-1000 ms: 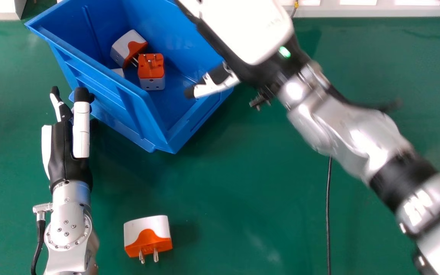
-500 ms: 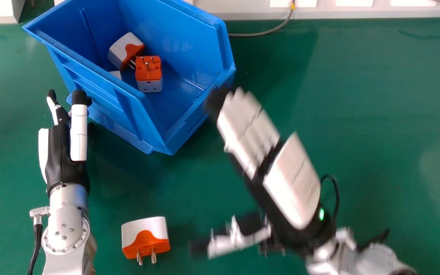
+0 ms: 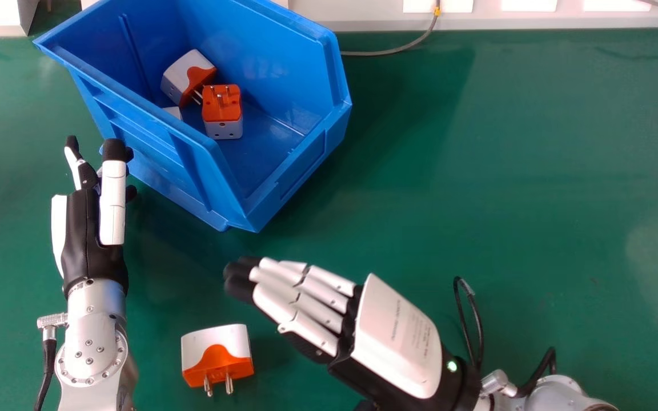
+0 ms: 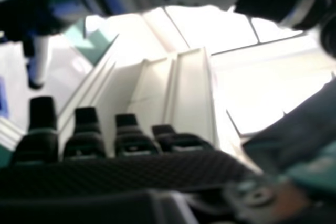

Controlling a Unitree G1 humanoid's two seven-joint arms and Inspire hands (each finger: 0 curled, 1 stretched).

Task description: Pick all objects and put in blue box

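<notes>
Orange-and-white plug adapter (image 3: 217, 348) is lying on the green table (image 3: 477, 171), near my right hand (image 3: 386, 337), so I reckon I'm lining up a pick. That hand's empty, fingers pretty much straight and bunched together. Next I'd need to get the thumb and fingers around the adapter, pinch, then lift it over to the blue box (image 3: 277, 68) with the other adapters (image 3: 222, 111). Left hand (image 3: 84, 228) is idling beside the box, fingers out. Fine print (image 3: 403, 322) on my right hand's back, too tiny to read.
</notes>
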